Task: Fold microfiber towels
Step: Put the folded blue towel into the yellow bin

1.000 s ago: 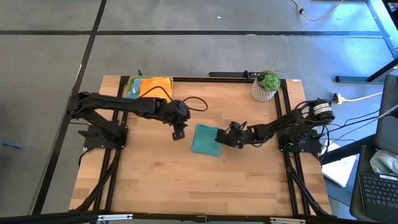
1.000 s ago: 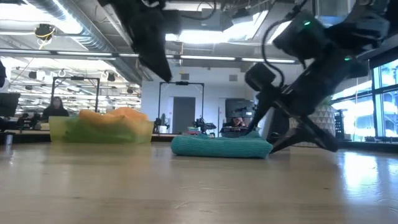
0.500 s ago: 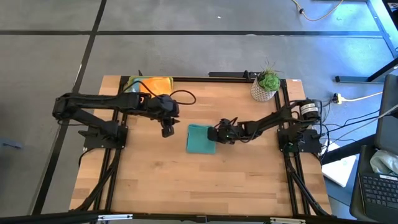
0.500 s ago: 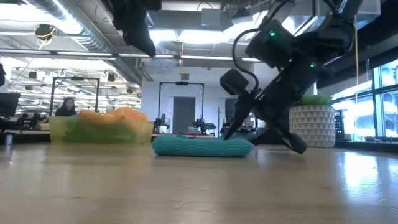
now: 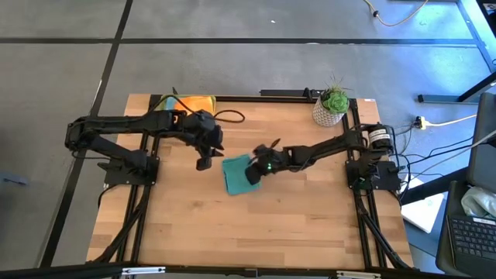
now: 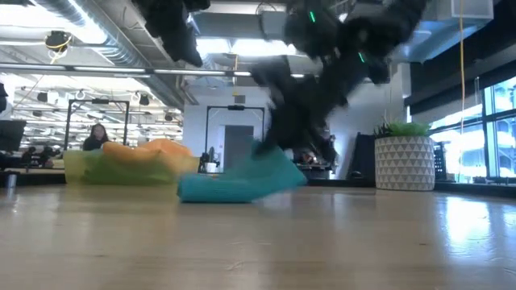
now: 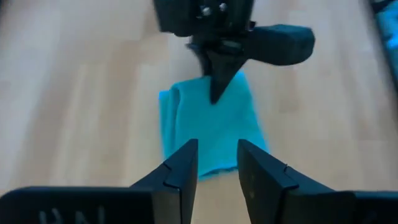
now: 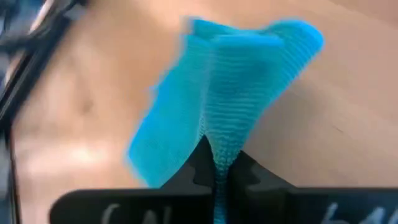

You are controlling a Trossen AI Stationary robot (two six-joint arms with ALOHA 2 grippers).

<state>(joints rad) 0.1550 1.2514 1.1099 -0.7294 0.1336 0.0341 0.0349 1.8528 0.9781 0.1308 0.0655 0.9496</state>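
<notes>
teal towel (image 5: 239, 173): folded soft microfiber cloth, ribbed knit-like texture in the right wrist view, near table centre; one edge pinched and lifted, the other end lying on the wood, so it slopes up in the low view (image 6: 238, 180)
right gripper (image 5: 256, 167): dark two-finger claw, clenched on a bunched edge of the teal towel; the cloth (image 8: 230, 93) puckers into a ridge where the fingers (image 8: 200, 163) squeeze it
right arm: reaches from the table's right side in toward the centre, low over the wood
left gripper (image 5: 203, 163): hangs just beside the teal towel's left edge, not touching it; fingers (image 7: 180, 174) part-way apart with a narrow gap, grasping nothing
left arm: stretches from the left side, elbow over the back-left part of the table
tray (image 5: 164, 104): yellow-green translucent plastic, rectangular, back-left corner of the table
orange towel (image 5: 197, 104): soft lumpy cloth heaped in the tray, rounded mound in the low view (image 6: 149, 148)
other cloth in tray: a light blue bit (image 5: 170, 109) shows beside the orange; green cloth seen through the tray wall in the low view
table (image 5: 256, 232): light wood planks, smooth, black metal frame
plant pot (image 5: 328, 112): white patterned round pot with green spiky plant, back-right corner
person (image 6: 97, 137): seated far off in the room behind, low view
</notes>
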